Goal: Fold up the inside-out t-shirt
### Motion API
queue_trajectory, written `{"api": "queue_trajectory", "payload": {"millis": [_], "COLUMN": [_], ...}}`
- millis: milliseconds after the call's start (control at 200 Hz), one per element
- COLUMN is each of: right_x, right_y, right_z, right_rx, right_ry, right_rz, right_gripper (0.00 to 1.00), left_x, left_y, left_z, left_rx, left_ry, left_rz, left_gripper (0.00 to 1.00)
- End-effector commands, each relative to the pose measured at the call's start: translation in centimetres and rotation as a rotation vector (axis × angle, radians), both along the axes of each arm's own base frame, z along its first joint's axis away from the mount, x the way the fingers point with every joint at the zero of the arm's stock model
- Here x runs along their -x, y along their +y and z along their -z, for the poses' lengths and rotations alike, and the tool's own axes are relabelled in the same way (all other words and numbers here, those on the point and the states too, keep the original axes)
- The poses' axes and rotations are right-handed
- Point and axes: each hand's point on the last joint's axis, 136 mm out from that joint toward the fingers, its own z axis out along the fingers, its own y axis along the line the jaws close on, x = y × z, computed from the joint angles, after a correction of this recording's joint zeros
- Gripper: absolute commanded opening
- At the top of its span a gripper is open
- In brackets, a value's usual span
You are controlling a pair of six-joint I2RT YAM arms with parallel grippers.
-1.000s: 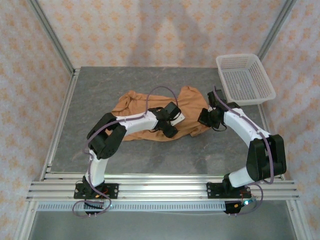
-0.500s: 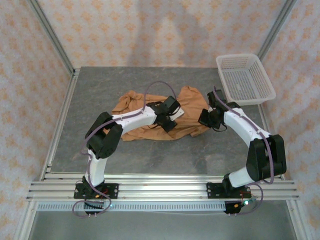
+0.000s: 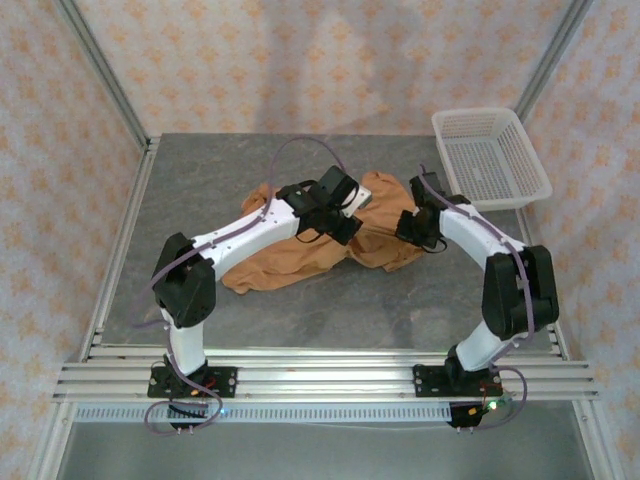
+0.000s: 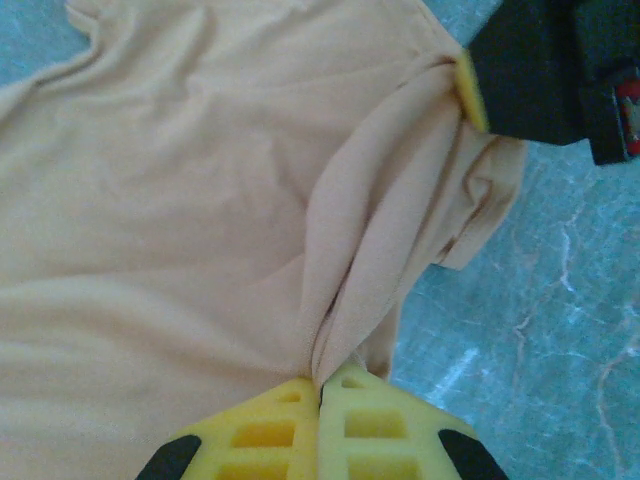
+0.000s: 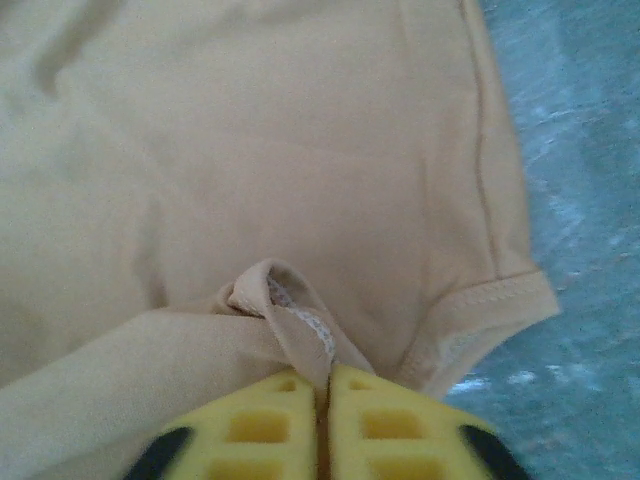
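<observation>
Shirt [image 3: 295, 262] — caramel, crumpled, lies about mid-table [image 3: 200, 180], spread from left of centre across to under the right arm's wrist. Both arms bend inward over it, wrists close together above its right part. Left gripper [image 3: 343, 226] is clenched on fabric. In the left wrist view its yellow fingers [image 4: 270, 430] meet tip to tip with a ridge of cloth pinched between them. That ridge runs taut and diagonal up to the right gripper [image 3: 415, 228], seen there at top right as a black body with a yellow pad pressed into bunched cloth. Right gripper is clamped on cloth too — in the right wrist view its two yellow fingers [image 5: 260, 425] are almost touching. A thin fold with a stitched, white-lined edge is caught in the slit between them. Beyond that fold the shirt lies flat and fairly smooth. A sleeve hem [image 5: 495, 300] with double stitching sits just right of the fingertips, resting on the table. Grey marbled tabletop shows to the right of the cloth in both wrist views. Fabric to the left of the pinched ridge lies in broad soft wrinkles, down on the surface. From above, the left end of the shirt is a rumpled lobe near the left arm's elbow. White mesh basket [image 3: 490, 155] sits at the far right corner of the table, well apart from the shirt.
</observation>
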Motion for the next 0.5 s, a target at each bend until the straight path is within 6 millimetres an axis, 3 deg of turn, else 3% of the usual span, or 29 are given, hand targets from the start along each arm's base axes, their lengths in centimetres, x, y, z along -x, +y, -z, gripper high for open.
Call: {"api": "queue_trajectory", "payload": {"millis": [0,85,210,330,490], "right_x": [-0.2,1.1,2.8,3.5,2.5], "right_y": [0.9,1.3,4.8,8.0,10.9], "right_z": [-1.4,-2.7,-4.6,-4.2,-3.2], "right_rx": [-0.069,-0.092,-0.219,-0.359,-0.487], "right_ry": [-0.018,-0.058,-0.171,-0.23,-0.321], "right_rz": [0.04,0.076,0.063,0.083,0.138], "right_gripper": [0.3,0.32,0.23,0.08,0.05], "left_x": [0.9,1.0,1.1,1.0,1.0], "left_y": [0.2,-0.1,-0.4,-0.2,0.1], "left_z": [1.9,2.2,2.2,2.4,2.2], "left_rx": [0.021,0.045,0.064,0.062,0.074], "left_ry": [0.112,0.135,0.149,0.156,0.165], "left_rz": [-0.043,-0.055,-0.069,-0.079,-0.097], "left_gripper": [0.0,0.0,0.0,0.0,0.0]}}
